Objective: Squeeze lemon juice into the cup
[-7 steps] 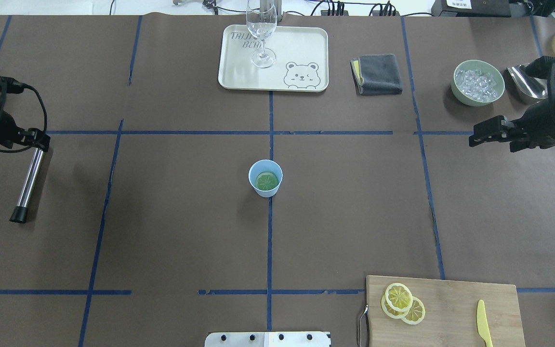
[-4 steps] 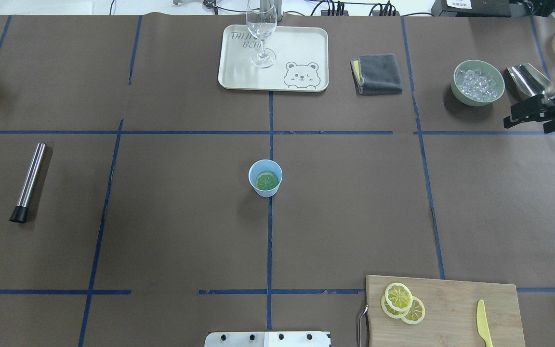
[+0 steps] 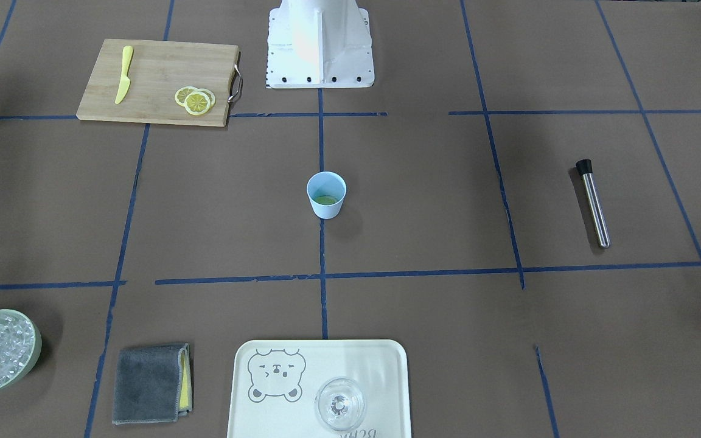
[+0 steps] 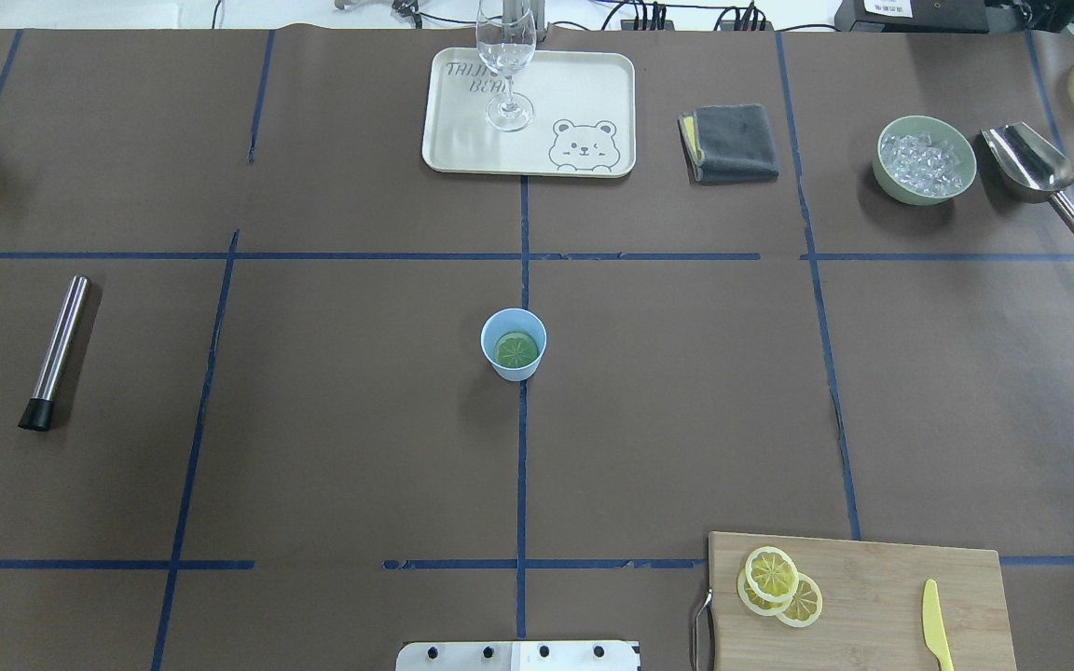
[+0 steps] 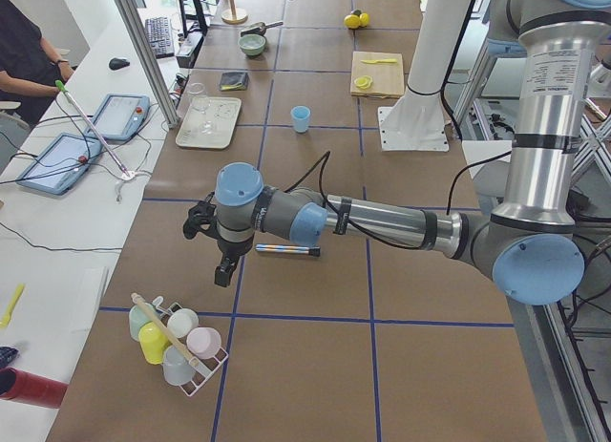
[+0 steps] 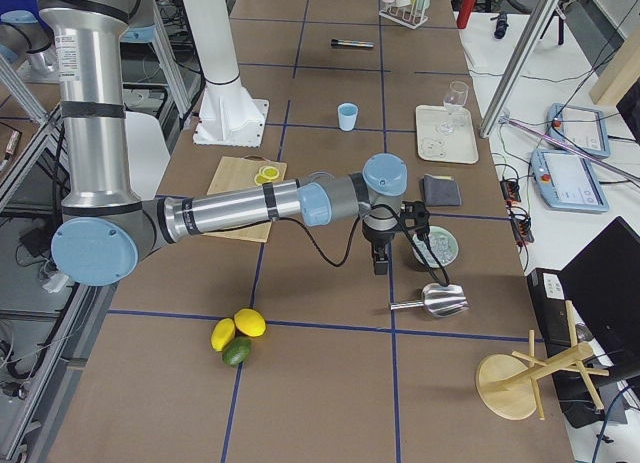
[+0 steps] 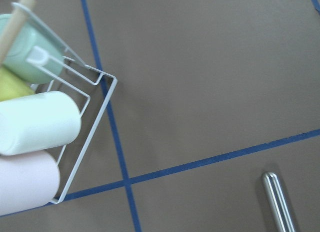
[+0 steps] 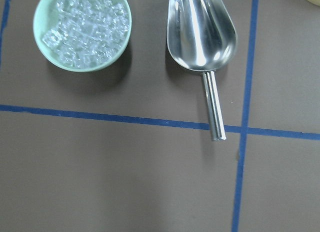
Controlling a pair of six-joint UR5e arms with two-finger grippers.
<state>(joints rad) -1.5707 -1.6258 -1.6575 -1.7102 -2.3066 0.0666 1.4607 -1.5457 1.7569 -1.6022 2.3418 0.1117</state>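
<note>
The light-blue cup (image 4: 514, 345) stands upright at the table's centre, also in the front view (image 3: 326, 194). A round slice, greenish in there, lies flat on its bottom. Three yellow lemon slices (image 4: 775, 582) overlap on the wooden cutting board (image 4: 873, 596). Neither gripper shows in the overhead or front views. The left gripper (image 5: 222, 273) hangs over the table's left end near a cup rack. The right gripper (image 6: 380, 266) hangs near the ice bowl and scoop. Both are open. Both are far from the cup.
A yellow plastic knife (image 4: 936, 624) lies on the board. A tray (image 4: 593, 93) with a clear glass (image 4: 506, 65), a grey cloth (image 4: 733, 142), the green ice bowl (image 4: 919, 198) and a steel scoop (image 4: 1026, 163) line the far side. A steel rod (image 4: 57, 349) lies left.
Both arms have pulled out of the overhead view, the left one to the left and the right one to the right. The scoop now shows whole. The cup and slices have not moved.
</note>
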